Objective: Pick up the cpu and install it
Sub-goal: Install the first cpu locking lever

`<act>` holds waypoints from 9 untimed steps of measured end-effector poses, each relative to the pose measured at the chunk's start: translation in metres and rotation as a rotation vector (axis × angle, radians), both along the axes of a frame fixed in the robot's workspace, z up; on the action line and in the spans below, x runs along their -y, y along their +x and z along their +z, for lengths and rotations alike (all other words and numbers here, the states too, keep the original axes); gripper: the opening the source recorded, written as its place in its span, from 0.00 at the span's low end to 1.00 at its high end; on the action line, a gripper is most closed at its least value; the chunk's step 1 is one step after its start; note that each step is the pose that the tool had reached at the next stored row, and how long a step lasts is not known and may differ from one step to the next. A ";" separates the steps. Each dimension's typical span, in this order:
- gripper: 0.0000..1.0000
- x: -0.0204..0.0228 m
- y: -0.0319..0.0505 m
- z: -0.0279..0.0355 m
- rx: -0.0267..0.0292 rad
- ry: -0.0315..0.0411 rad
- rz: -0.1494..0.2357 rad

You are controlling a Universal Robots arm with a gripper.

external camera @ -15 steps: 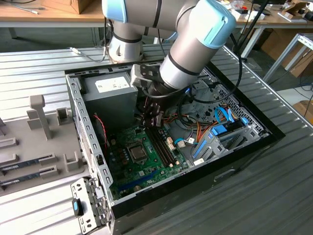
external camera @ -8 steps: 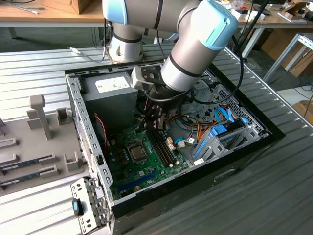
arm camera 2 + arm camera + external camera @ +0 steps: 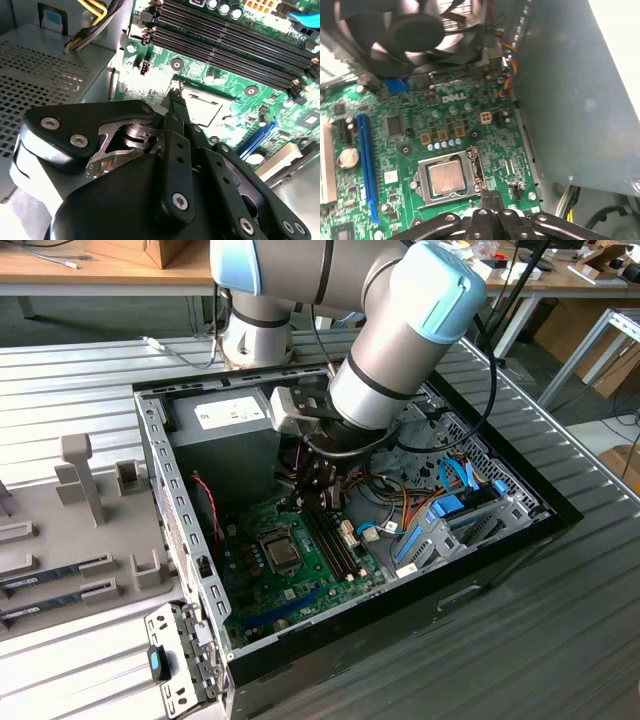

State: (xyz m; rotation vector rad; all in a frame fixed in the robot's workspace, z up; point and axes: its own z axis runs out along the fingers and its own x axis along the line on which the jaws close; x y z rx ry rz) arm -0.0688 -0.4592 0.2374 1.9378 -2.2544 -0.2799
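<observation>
On the exterior view's left, a grey tray [image 3: 70, 530] with upright pegs lies on the ribbed metal surface [image 3: 560, 640], with long dark memory sticks [image 3: 55, 575] in its slots. Just beside it to the right stands the open computer case [image 3: 170, 490], lying on its side with the green motherboard [image 3: 300, 570] facing up. The cpu [image 3: 281, 553] sits flat in its socket [image 3: 262, 550] near the middle of the board. It is square, so it has no long axis; its silver-grey top faces up and its edges run parallel to the socket frame. In the first wrist view the cpu [image 3: 447, 179] lies inside the metal frame, with the dark fan [image 3: 410, 30] beyond it and the blue slot [image 3: 366, 165] off to one side. The gripper [image 3: 318, 483] hangs above the board, just past the socket towards the black memory slots [image 3: 335, 540]. In both wrist views its fingers [image 3: 489, 200] are pressed together with nothing between them, tips close to the socket's edge [image 3: 175, 97]. Further right, blue and orange cables [image 3: 450, 490] lie in the case.
</observation>
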 end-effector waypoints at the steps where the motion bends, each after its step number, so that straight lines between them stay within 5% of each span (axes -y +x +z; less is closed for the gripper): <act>1: 0.11 0.0000 0.0000 -0.0001 -0.0001 -0.0001 0.017; 5: 0.11 0.0000 0.0000 -0.0003 0.0000 0.0000 0.142; 9: 0.11 0.0001 -0.0001 0.0000 -0.0003 -0.0016 0.179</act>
